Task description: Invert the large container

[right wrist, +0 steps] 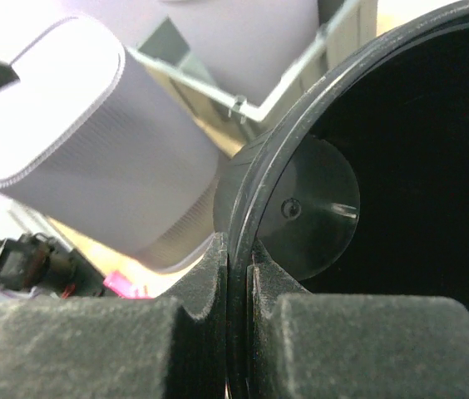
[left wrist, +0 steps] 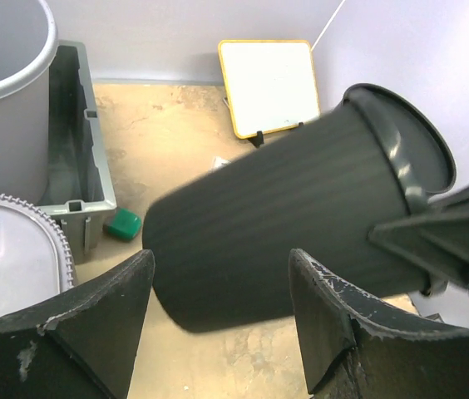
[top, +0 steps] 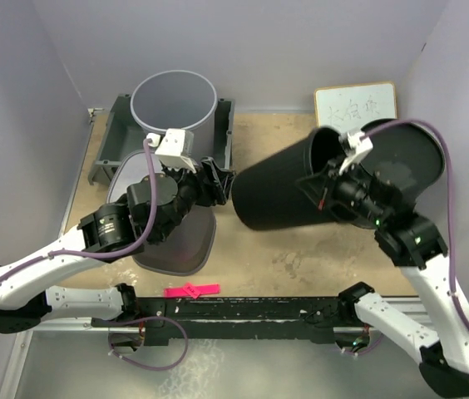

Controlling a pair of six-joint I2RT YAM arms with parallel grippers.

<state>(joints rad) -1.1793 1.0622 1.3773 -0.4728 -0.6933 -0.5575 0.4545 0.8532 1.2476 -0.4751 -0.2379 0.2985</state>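
The large black container (top: 280,187) lies tipped on its side over the table, base to the left, open mouth to the right. It also shows in the left wrist view (left wrist: 284,224). My right gripper (top: 328,184) is shut on its rim (right wrist: 251,183), one finger inside the mouth and one outside; the grip shows in the right wrist view (right wrist: 239,249). My left gripper (top: 222,184) is open and empty just left of the container's base, which lies ahead of the spread fingers in the left wrist view (left wrist: 222,266), not touching them.
A grey round bin (top: 174,104) stands in a grey tray (top: 110,133) at the back left. A grey oval bin (top: 176,241) lies under my left arm. A whiteboard (top: 355,104) leans at the back right. A pink clip (top: 191,290) lies near the front edge, and a green block (left wrist: 122,223) lies by the tray.
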